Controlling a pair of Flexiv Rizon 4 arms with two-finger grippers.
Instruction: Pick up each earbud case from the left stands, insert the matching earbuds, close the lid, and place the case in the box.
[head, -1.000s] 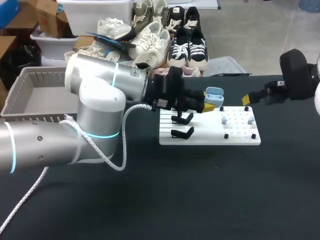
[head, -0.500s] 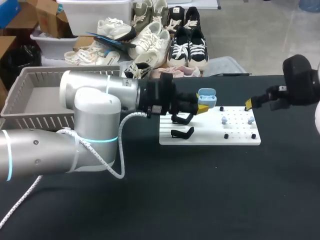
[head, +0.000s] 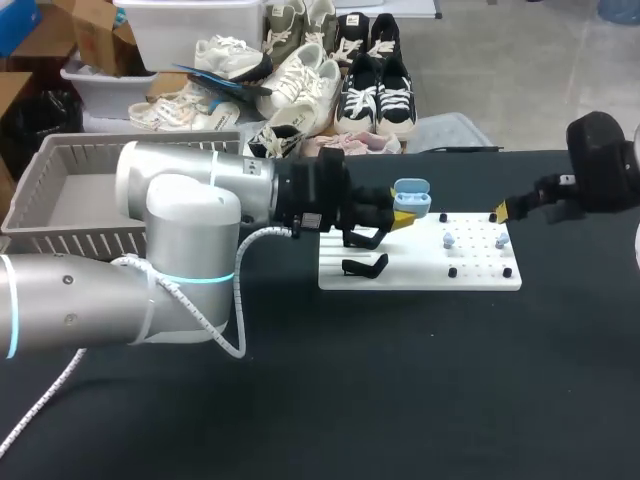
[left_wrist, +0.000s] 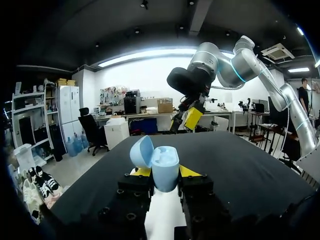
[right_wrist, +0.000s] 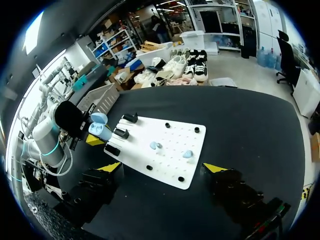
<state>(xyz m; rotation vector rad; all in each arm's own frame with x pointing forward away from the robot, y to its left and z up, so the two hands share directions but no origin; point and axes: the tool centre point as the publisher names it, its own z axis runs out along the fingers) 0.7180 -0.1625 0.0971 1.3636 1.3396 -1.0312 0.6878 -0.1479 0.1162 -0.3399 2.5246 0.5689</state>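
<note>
Head view: the left gripper (head: 405, 214) has its fingers clamped on the light-blue earbud case (head: 412, 190), lid open, above the far edge of the white board (head: 480, 277) by the black stands (head: 365, 265). Over the last second it has drawn the case slightly leftward. The right gripper (head: 500, 210), fingers wide apart, has barely shifted near the board's far right corner. Two blue earbuds (head: 449, 240) lie on the board, so insertion likely comes next.
</note>
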